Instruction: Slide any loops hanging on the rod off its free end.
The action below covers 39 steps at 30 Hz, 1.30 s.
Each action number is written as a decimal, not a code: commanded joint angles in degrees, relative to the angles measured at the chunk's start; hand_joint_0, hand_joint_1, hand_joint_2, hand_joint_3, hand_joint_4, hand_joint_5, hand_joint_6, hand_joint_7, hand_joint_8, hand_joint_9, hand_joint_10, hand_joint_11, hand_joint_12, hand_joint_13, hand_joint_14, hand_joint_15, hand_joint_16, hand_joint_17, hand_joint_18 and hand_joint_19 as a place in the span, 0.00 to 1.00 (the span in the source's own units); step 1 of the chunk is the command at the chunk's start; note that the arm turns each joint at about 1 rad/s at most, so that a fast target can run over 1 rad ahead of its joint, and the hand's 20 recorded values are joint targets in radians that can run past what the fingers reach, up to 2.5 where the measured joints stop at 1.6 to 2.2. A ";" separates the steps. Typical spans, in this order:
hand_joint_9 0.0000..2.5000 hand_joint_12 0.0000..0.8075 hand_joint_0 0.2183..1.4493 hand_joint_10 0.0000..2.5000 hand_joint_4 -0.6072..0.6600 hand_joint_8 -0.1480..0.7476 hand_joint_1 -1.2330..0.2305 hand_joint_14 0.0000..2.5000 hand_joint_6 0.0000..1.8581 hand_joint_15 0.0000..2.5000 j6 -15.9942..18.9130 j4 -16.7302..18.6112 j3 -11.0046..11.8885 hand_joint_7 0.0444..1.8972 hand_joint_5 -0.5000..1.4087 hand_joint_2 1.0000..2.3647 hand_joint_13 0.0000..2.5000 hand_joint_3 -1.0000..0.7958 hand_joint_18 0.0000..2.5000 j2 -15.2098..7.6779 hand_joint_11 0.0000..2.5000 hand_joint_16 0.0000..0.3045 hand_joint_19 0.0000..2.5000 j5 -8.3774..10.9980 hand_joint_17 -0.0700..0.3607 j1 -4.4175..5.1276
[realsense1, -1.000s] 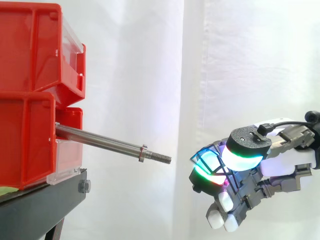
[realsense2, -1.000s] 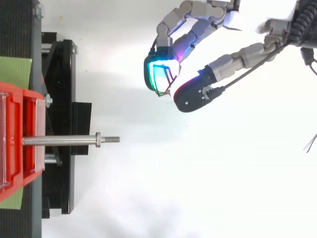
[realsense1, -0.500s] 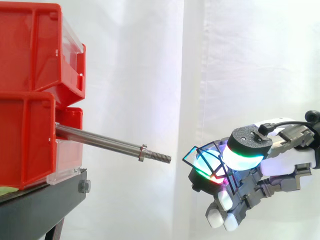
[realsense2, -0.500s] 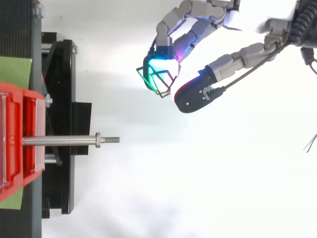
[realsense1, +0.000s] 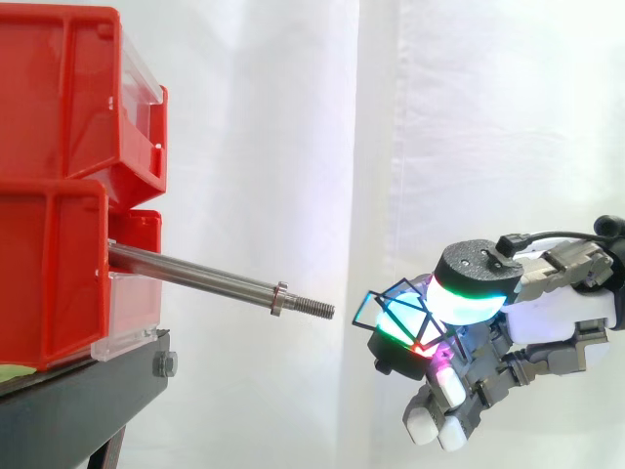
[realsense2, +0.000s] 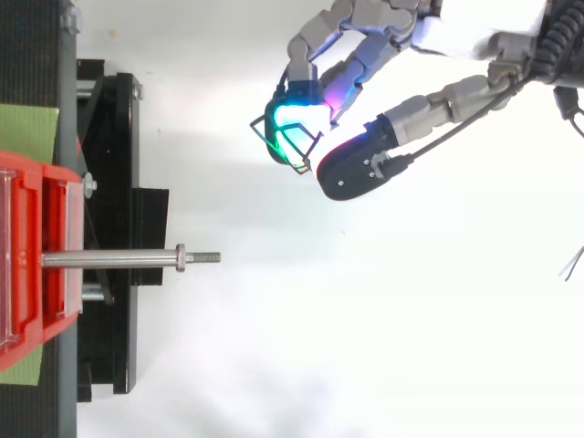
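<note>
At your left, the red bins (realsense1: pixel 59 186) sit on the black stand (realsense1: pixel 88 401). The steel rod (realsense1: pixel 195 277) juts rightward from them, sloping slightly down to its threaded free end. Further right, apart from that tip, you see a thin dark wire loop (realsense1: pixel 391 315) pinched between the curled, glowing fingertips (realsense1: pixel 467 298) of the hand (realsense1: pixel 557 318).

A lab test setup: red bins (realsense1: pixel 54 264) on a black stand (realsense1: pixel 88 401), white curtain (realsense1: pixel 469 117) behind.
</note>
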 commanded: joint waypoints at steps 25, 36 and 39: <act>0.39 0.49 0.33 0.01 0.54 0.47 0.33 0.01 0.50 0.16 0.95 0.00 0.00 0.49 0.17 0.01 0.30 0.41 0.26 0.02 0.25 0.19 0.19 0.18 0.46 -0.01; 0.45 0.48 0.30 0.01 0.51 0.48 0.48 0.01 0.49 0.16 0.95 -0.18 0.00 0.51 0.20 0.01 0.32 0.36 0.27 -0.07 0.25 0.18 0.20 0.27 0.46 -0.01; 0.44 0.49 0.29 0.01 0.51 0.49 0.47 0.01 0.49 0.16 1.04 -0.18 0.00 0.52 0.20 0.02 0.32 0.44 0.27 0.02 0.25 0.19 0.20 0.27 0.46 -0.01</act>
